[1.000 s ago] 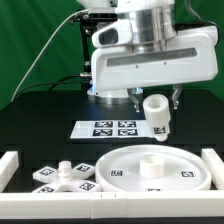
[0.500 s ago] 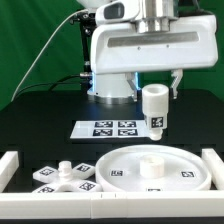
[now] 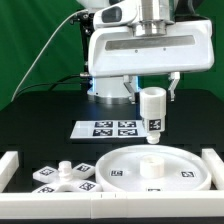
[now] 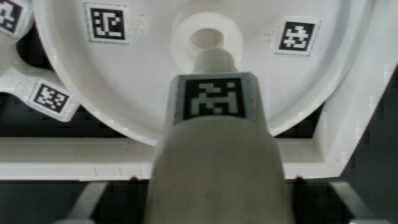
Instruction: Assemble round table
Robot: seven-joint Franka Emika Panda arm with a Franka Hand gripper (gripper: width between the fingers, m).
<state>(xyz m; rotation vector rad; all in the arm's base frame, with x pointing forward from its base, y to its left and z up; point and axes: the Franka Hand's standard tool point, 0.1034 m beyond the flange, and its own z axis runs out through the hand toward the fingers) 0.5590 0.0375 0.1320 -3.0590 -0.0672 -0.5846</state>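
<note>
The wide boxy housing (image 3: 150, 55) is glossy white with rounded corners, topped at twelve o'clock by a silver-grey cylindrical wrist section (image 3: 152, 12). Two short silver-grey fingers (image 3: 176, 84) project beneath it at about five and seven o'clock. A thin dark cable (image 3: 36, 60) arcs off at nine o'clock.

Gripper (image 3: 154, 94) is straightening up, taking the cylindrical leg (image 3: 152, 112) from tilted to upright. The leg is drifting slightly toward the exterior view's left and easing up a touch, lining up over the centre hub (image 3: 152, 161) of the round disc (image 3: 128, 158). The arm housing is squaring to the camera.
</note>
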